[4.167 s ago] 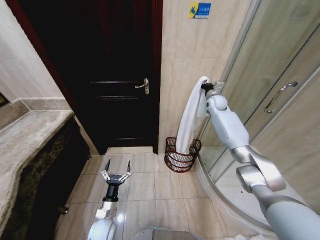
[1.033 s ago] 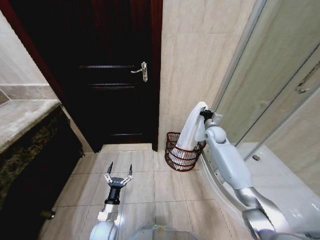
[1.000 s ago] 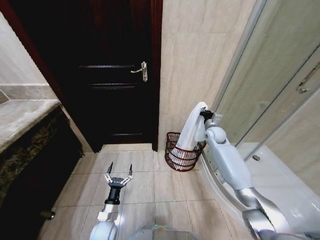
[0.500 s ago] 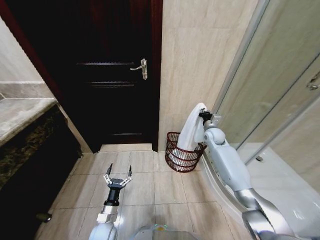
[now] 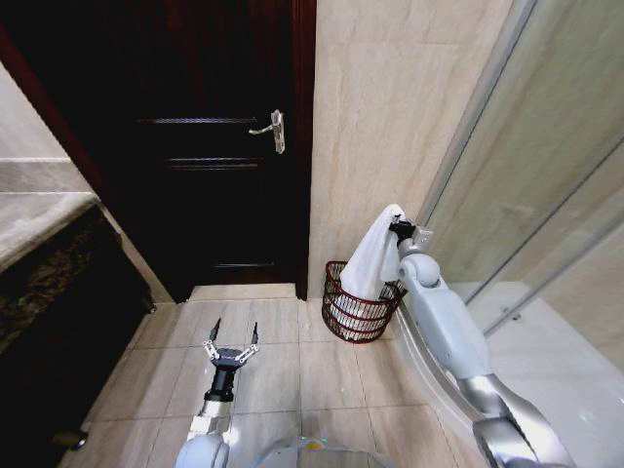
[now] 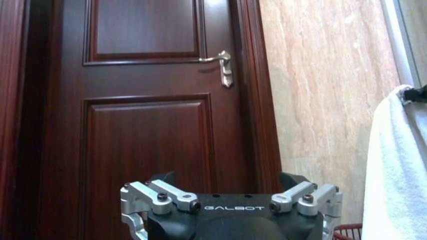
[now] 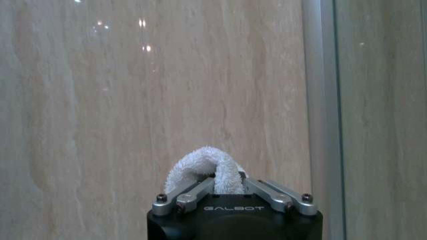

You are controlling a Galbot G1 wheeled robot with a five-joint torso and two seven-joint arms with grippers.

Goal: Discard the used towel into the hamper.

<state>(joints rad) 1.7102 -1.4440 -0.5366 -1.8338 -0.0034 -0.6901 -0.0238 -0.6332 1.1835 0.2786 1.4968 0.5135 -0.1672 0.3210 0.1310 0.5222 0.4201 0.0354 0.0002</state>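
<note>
Towel [image 5: 373, 261], white, hangs from the right gripper [image 5: 398, 229], top fold pinched between the clenched jaws; in the right wrist view the same fold of towel [image 7: 205, 167] loops up out of the gripper [image 7: 230, 192]. Lower end of the towel drops into the hamper [image 5: 357, 314], bunched white cloth visible through the bars. Hamper is a round reddish-brown wire basket on the tile floor [image 5: 292, 361], against the beige tiled wall [image 5: 380, 127], just beside the curved shower base [image 5: 429, 361] and near the door corner. Right arm reaches forward and up over the basket rim, gripper directly above the hamper's far-right edge.

Left gripper [image 5: 231, 341] held low over the floor tiles, well apart from the hamper, jaws spread, nothing between them. Left wrist view shows that gripper's body [image 6: 230, 212], the dark wooden door [image 6: 143, 100] with its metal handle [image 6: 223, 65], and the hanging towel [image 6: 397, 170] at the edge, with a bit of red hamper rim [image 6: 347, 231] under it. Glass shower panel [image 5: 546, 185] on the right, stone counter [image 5: 34, 219] on the left.
</note>
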